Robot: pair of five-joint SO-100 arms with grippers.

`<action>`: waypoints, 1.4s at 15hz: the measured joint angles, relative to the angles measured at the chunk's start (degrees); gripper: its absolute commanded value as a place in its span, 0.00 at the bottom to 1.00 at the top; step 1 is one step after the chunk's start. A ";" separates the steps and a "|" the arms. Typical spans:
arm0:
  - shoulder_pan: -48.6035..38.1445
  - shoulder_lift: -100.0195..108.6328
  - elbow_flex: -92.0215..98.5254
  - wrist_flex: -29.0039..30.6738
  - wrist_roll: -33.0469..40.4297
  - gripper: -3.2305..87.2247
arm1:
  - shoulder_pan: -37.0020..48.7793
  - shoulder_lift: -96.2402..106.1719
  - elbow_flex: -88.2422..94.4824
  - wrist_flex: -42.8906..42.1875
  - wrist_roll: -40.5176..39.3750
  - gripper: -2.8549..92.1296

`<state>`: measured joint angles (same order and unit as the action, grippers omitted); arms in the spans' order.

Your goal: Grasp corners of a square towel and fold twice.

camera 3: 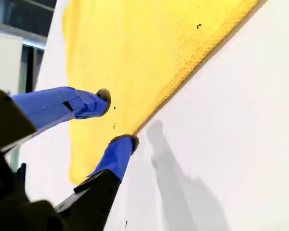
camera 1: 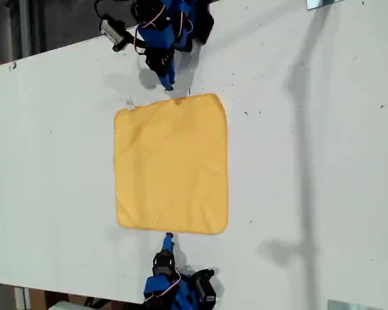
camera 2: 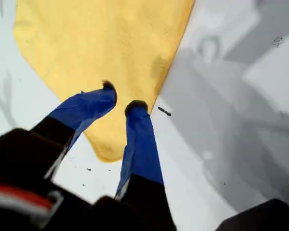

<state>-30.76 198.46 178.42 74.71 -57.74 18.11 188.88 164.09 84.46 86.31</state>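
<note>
Closest in: my second gripper (camera 3: 116,118), blue jaws spread wide with nothing between them. One fingertip (camera 3: 126,140) right at the hemmed edge of the towel (camera 1: 171,165), the other poised over the yellow cloth. A rounded corner (camera 3: 77,177) farther along that edge. In the exterior view, seemingly the arm at the bottom edge, tip meeting the middle of the towel's lower hem.

Next: my first gripper (camera 2: 121,97), jaws parted by a narrow gap, also holding nothing, tips over the cloth near its edge and another near corner (camera 2: 106,155). Probably the arm at the exterior view's top, though the wrist view is too tight to be sure.

Farther out: towel spread flat and unfolded, roughly square, between the two arms on the white table (camera 1: 310,194). A small white tag (camera 1: 129,103) at the towel's upper left corner in the exterior view. Long grey shadows across the table towards the exterior view's right.
</note>
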 measured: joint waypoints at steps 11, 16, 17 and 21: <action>-2.81 0.35 -0.70 0.35 -21.71 0.25 | 1.41 -6.33 -1.93 -10.37 -23.73 0.16; -2.20 0.35 -0.62 -0.35 -21.53 0.24 | -13.97 -52.47 -22.32 -13.27 -24.52 0.16; -2.20 0.35 -0.62 -0.35 -21.27 0.24 | -16.44 -56.51 -22.76 -13.27 -23.91 0.16; -2.20 0.35 -0.62 -0.35 -21.18 0.24 | -24.35 -61.08 -22.76 -14.59 -19.42 0.30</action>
<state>-32.96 198.81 177.80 74.36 -78.93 -6.24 127.79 141.33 69.87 66.88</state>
